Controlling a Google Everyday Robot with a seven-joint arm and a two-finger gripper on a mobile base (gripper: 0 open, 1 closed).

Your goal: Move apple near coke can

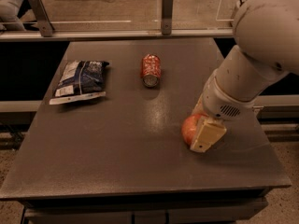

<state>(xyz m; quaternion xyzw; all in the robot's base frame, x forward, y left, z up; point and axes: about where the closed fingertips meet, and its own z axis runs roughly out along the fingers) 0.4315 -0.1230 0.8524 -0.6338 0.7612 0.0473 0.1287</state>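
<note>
The apple, round and red-orange, rests on the dark table at the right of its middle. My gripper is down at the apple, its cream-coloured end covering the apple's right side and touching it. The big white arm comes in from the upper right and hides the rest of the gripper. The coke can, red with white markings, lies on its side at the back middle of the table, silver end toward me, well apart from the apple.
A dark blue-and-white chip bag lies flat at the back left. A rail with metal posts runs behind the table. The table's right edge is close to the arm.
</note>
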